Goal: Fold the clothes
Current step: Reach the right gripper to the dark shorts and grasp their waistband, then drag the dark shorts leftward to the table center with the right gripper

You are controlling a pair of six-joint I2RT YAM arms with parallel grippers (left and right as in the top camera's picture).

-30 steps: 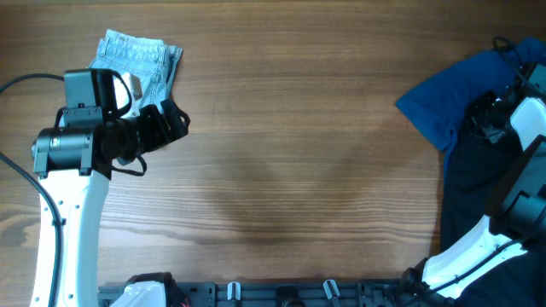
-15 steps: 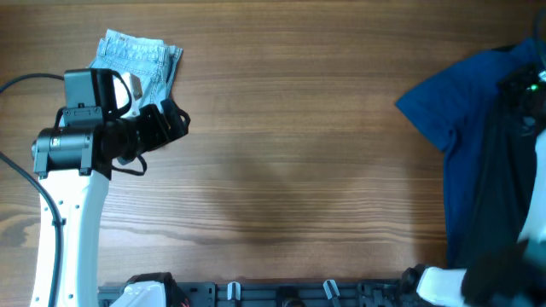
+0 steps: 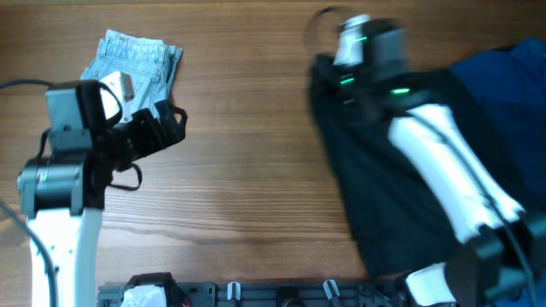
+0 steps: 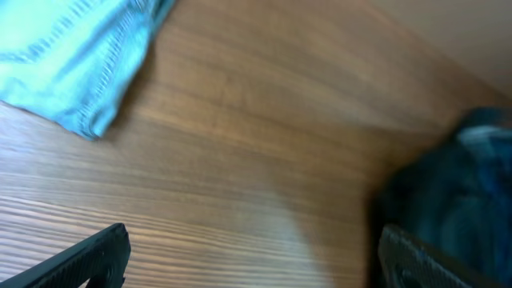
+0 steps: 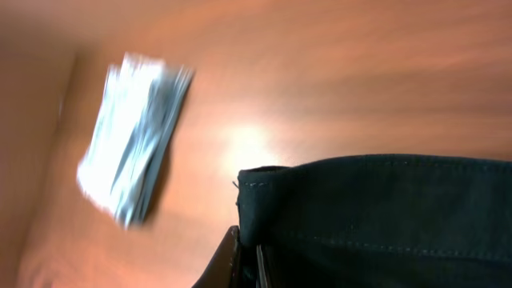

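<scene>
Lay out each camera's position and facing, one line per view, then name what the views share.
Overhead: fixed above, looking straight down on the wooden table; both arms show, the right one over a large black fabric garment.
Left wrist: high over the table, facing the folded light-blue denim shorts; fingertips of the open left gripper show at the bottom.
Right wrist: behind the right gripper, shut on the black garment's hem, facing the shorts.
Shared: the shorts appear in all three views.

Shorts [image 3: 136, 61] lie at the table's [image 3: 247, 153] left, the large garment [image 3: 351, 175] at right.
</scene>
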